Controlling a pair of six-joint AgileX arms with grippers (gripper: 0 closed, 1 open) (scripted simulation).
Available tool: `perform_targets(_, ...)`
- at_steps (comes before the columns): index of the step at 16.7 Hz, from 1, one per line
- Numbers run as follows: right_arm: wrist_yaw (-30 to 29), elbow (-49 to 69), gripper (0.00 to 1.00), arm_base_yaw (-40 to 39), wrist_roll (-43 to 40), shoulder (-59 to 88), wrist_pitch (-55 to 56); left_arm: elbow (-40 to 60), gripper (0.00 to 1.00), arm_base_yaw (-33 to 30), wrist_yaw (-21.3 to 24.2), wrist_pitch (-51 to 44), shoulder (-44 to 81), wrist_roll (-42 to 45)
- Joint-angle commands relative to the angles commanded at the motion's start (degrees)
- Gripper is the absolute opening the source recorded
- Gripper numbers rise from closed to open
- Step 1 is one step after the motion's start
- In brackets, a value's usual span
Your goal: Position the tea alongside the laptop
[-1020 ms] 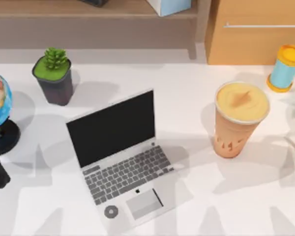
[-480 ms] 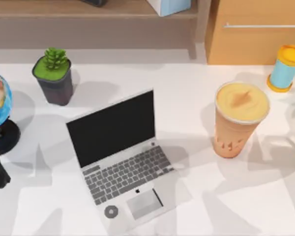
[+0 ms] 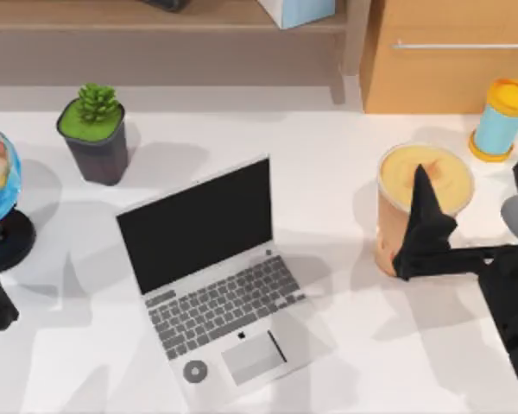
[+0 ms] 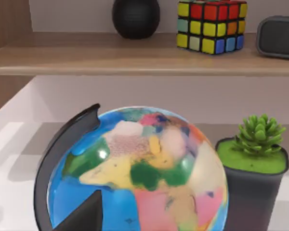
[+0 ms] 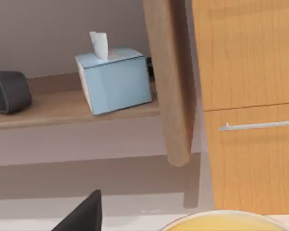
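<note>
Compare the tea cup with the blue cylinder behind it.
The tea is a large tapered orange-tan cup; the cylinder is small, straight-sided and blue with yellow ends. The right gripper reaches toward the tea; the cylinder stands untouched. Both stand upright at the table's right.

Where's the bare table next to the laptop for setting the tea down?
Bare white table runs between the laptop and the tea, and down to the front edge. It is crowded right of the tea: right tool, blue cylinder.
</note>
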State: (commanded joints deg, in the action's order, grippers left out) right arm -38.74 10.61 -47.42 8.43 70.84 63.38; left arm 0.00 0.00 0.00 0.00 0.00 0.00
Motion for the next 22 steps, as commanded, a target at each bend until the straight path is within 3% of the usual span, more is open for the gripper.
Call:
perform_targets(6, -16.37, 0.7, 1.0, -9.54, 2.22, 27.34, 15.64, 0.0, 1.0, 0.0, 0.0, 0.0, 0.0, 0.0)
perform_targets(10, -22.12, 1.07, 1.0, -12.19, 2.75, 35.95, 19.03, 0.0, 1.0, 0.0, 0.0, 0.0, 0.0, 0.0)
perform_targets(17, -22.27, 1.06, 1.0, -11.95, 2.65, 36.53, 19.11, 0.0, 1.0, 0.0, 0.0, 0.0, 0.0, 0.0)
perform_targets(22, -14.8, 6.77, 1.0, -4.4, -0.2, 40.75, 20.33, 0.0, 1.0, 0.0, 0.0, 0.0, 0.0, 0.0)
